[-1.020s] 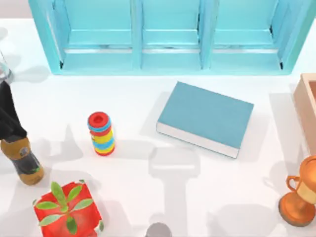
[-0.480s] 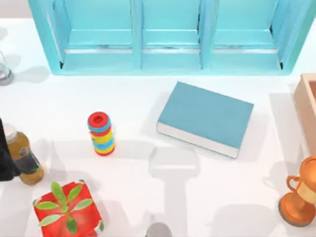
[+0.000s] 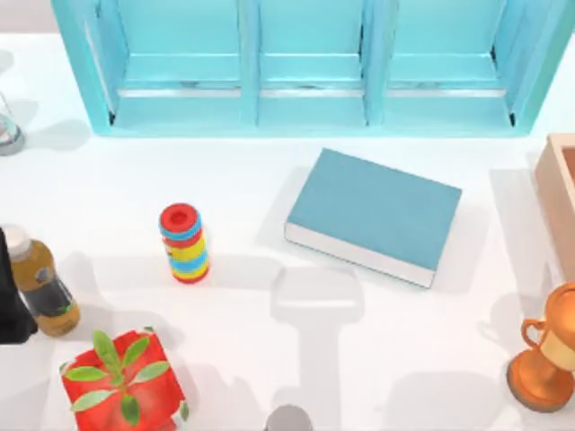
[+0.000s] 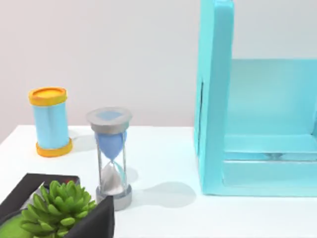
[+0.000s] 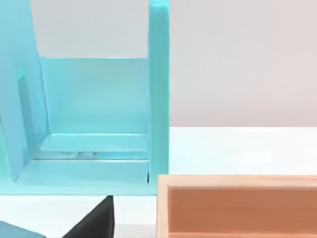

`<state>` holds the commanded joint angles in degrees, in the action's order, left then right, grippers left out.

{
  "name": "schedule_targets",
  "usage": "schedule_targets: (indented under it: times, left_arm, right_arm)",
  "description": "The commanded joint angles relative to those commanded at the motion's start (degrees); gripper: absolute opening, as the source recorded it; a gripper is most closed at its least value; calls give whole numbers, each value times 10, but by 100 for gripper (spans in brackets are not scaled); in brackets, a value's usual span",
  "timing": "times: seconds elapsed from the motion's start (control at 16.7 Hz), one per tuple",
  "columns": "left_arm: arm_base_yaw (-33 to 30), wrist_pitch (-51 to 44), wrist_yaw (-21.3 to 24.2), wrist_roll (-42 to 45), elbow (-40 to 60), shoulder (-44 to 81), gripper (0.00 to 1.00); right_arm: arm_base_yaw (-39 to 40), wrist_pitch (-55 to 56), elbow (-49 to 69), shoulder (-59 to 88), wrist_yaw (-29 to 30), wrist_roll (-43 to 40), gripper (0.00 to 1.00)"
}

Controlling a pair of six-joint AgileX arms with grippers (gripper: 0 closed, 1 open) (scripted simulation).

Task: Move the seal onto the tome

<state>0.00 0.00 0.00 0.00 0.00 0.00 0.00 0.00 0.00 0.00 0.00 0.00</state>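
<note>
Teal tome (image 3: 373, 215): lies flat on the table (image 3: 269, 359), white page edge facing the near side. It is well to the right of the left arm, with nothing on its cover.
Left arm (image 3: 9, 310): a dark piece cut off by the top view's left edge. I cannot tell whether this is the gripper itself, or whether it is apart or together. Nothing can be seen held.
Bottle (image 3: 40, 287): upright, just beside the dark piece on its right. Whether they touch cannot be told.
Ring stack (image 3: 184, 242): upright, between the left arm and the tome.
Red box (image 3: 121, 382): green leaves on top, near the arm on its near-right side.
Knob (image 3: 287, 419): grey and round, cut off by the near edge.
Trophy (image 3: 548, 359): orange, far right, partly out of frame.
Wooden box (image 3: 561, 197): far right, cut off; only one wall and a corner can be seen.
Shelf (image 3: 310, 67): teal, along the far side, beyond the tome.
Left wrist view: hourglass (image 4: 113, 158) upright, with a blue and yellow can (image 4: 49, 121) behind it. A succulent in a black planter (image 4: 54, 213) is cut off at the corner.
Right wrist view: a dark wedge (image 5: 94, 223) in front of the shelf, beside the wooden box. I cannot make out what it is.
</note>
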Motion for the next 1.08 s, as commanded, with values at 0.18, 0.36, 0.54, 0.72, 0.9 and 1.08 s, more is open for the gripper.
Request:
schedule_targets:
  times: [0.18,0.36,0.54,0.72,0.9,1.08]
  left_arm:
    - [0,0,0,0,0,0,100]
    - [0,0,0,0,0,0,100]
    - [0,0,0,0,0,0,100]
    - [0,0,0,0,0,0,100]
    - [0,0,0,0,0,0,100]
    - [0,0,0,0,0,0,100]
  right_arm:
    - [0,0,0,0,0,0,100]
    - [-5,-24,30,34,0,-5,100]
    - [-19,-81,100,115,1,-17,100]
    - [-38,-163,200,231,2,-35,100]
    - [-61,-261,320,371,3,-57,100]
    - [-86,-367,449,524,4,-80,100]
